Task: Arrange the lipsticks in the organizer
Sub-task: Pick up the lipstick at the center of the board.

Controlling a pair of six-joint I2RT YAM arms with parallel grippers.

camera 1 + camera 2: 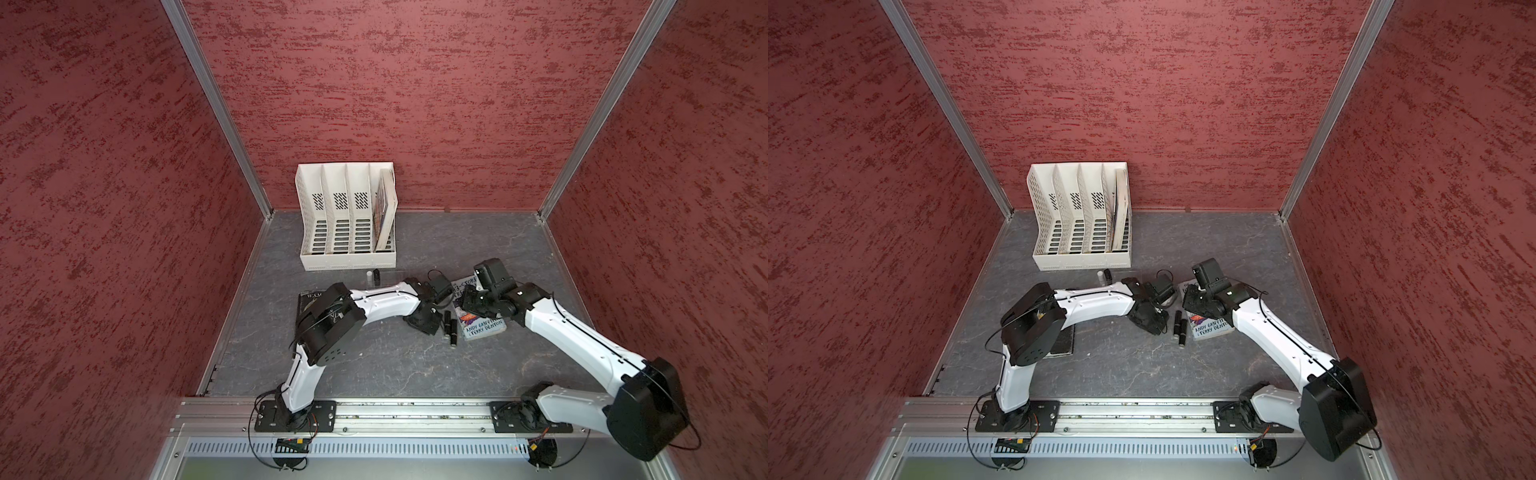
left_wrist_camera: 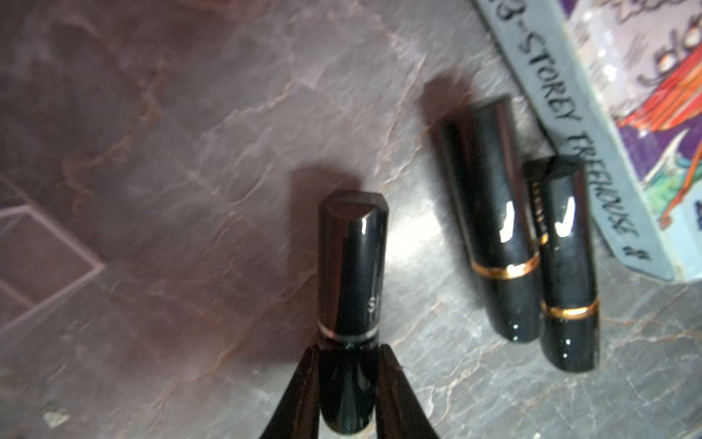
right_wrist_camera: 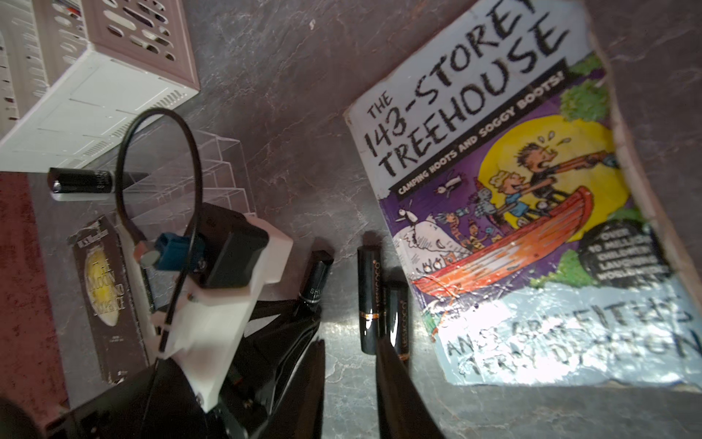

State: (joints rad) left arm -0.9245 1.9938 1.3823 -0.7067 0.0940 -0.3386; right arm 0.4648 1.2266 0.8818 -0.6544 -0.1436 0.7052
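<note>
1. Counting five lipsticks, four black and one white. The left gripper (image 2: 349,347) is clamping down on the base end of one black lipstick (image 2: 351,266). Another black one (image 2: 490,228) and its neighbour (image 2: 568,266) are lying side by side, touching, right beside the treehouse book (image 3: 513,190). The last black one (image 1: 377,275) and the white one (image 1: 369,277) are standing upright in the organizer (image 3: 224,167), just in front of the file rack (image 1: 349,262)
2. Two grippers. The right gripper (image 3: 351,342) is hovering by the lying pair with its fingers a little apart, one of the pair showing between and just beyond their tips
3. Three books: the treehouse one lying flat, a dark one (image 1: 309,303) lying flat partly under the left arm, and a third (image 1: 384,208) leaning in the end slot of the rack. One rack, four slots
4. The clear organizer is barely showing in both top views, while the right wrist view is showing its stepped cells. The clamped lipstick is hiding behind the left gripper from above, but the left wrist view is showing the grip plainly. Can't tell if it's off the table or not
5. Everything is sitting on a dark grey marbled table (image 1: 374,365), with red textured walls (image 1: 415,83) closing in three sides and a metal rail (image 1: 415,409) carrying both arm bases at the front
</note>
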